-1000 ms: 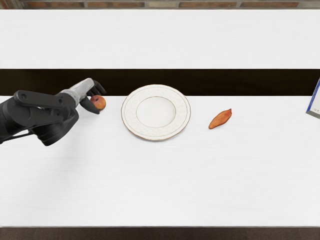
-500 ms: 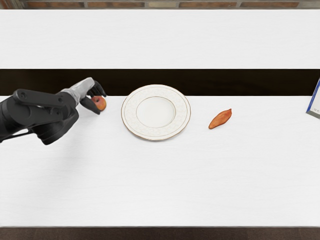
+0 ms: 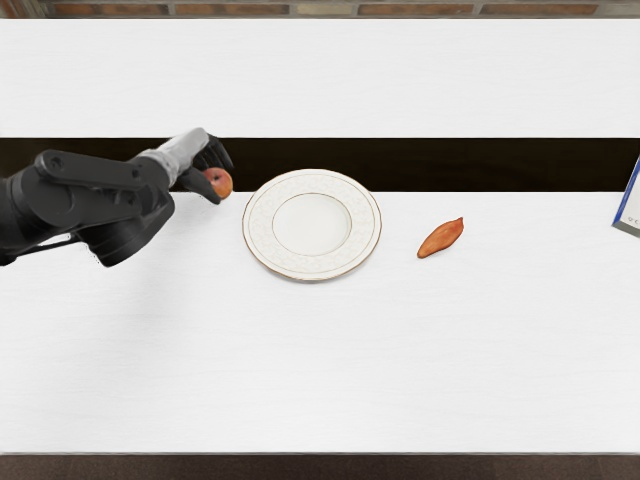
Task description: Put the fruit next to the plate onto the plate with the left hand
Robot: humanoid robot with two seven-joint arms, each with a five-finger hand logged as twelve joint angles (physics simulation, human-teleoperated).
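My left hand [image 3: 211,172] comes in from the left edge and is shut on a small red-yellow fruit [image 3: 220,182]. The fruit hangs just above the table's far edge, a short way left of the plate [image 3: 262,215]. That plate is white, round and holds nothing. The dark fingers wrap the fruit's upper and left sides, hiding part of it. The right arm does not show.
An orange sweet potato [image 3: 440,238] lies on the table right of the plate. A blue-and-white box corner [image 3: 630,200] sticks in at the right edge. A dark gap runs behind the table, with a second white surface [image 3: 320,80] beyond it.
The left hand has lifted with the fruit in it and moved right and farther back, closer to the plate's left rim.
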